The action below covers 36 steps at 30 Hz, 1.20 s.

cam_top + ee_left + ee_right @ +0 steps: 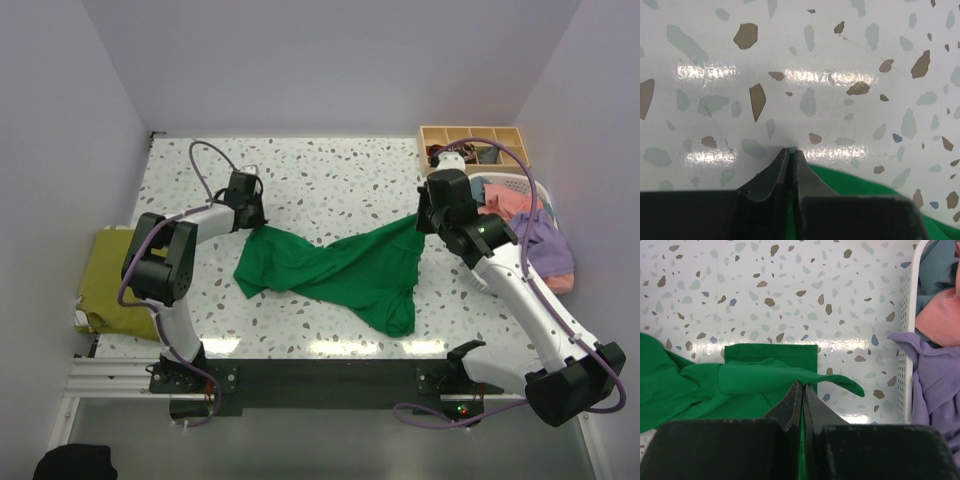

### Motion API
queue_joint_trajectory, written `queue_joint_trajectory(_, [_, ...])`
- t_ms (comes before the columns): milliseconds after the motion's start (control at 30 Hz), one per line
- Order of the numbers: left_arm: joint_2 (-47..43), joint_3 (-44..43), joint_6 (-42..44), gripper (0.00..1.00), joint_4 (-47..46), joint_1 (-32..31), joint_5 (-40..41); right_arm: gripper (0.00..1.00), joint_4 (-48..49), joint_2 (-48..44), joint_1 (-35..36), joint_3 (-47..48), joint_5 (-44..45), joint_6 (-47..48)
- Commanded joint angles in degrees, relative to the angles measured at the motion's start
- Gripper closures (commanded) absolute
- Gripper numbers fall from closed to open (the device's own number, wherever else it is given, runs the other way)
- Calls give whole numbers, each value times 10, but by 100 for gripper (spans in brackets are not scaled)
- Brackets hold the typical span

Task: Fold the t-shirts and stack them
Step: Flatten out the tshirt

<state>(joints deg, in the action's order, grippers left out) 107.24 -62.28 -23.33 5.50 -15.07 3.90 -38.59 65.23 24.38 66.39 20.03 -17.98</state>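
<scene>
A bright green t-shirt [340,270] lies crumpled and stretched across the middle of the speckled table. My left gripper [255,222] is at its upper left corner. In the left wrist view the gripper [791,150] is shut, with green cloth [865,187] showing between the jaws. My right gripper [422,222] holds the shirt's upper right corner. In the right wrist view the gripper [803,385] is shut on a fold of the green t-shirt [750,380], a sleeve lying flat just beyond. An olive-yellow t-shirt [105,275] hangs off the table's left edge.
A white slatted basket [545,192] at the right holds lavender [545,240] and coral-pink [510,203] t-shirts; the basket's rim [907,340] stands close to my right gripper. A wooden divided box [470,135] sits behind it. A dark bundle [75,462] lies off the table, lower left.
</scene>
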Motion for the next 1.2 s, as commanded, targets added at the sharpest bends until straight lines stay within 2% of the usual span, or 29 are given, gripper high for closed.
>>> queue_joint_trajectory(0, [-5, 26, 0, 100, 2, 0, -21, 100, 8, -5, 1, 12, 16, 2])
queue_joint_trajectory(133, [-33, 13, 7, 100, 6, 0, -36, 100, 9, 1, 1, 18, 33, 14])
queue_joint_trajectory(233, [-70, -27, 18, 100, 36, 0, -36, 100, 4, 2, 0, 37, 53, 29])
queue_joint_trajectory(567, [-252, -224, 65, 100, 176, 7, -7, 100, 4, -24, 0, 147, 96, 80])
queue_joint_trajectory(733, [-354, -272, 93, 100, 210, 8, 25, 100, 0, -55, 0, 197, 99, 95])
queue_joint_trajectory(1000, [-479, -330, 126, 100, 260, 8, 23, 100, -22, -133, -1, 288, 19, 120])
queue_joint_trajectory(1167, [-520, -413, 126, 100, 330, 8, -13, 100, -51, -153, -1, 351, -44, 123])
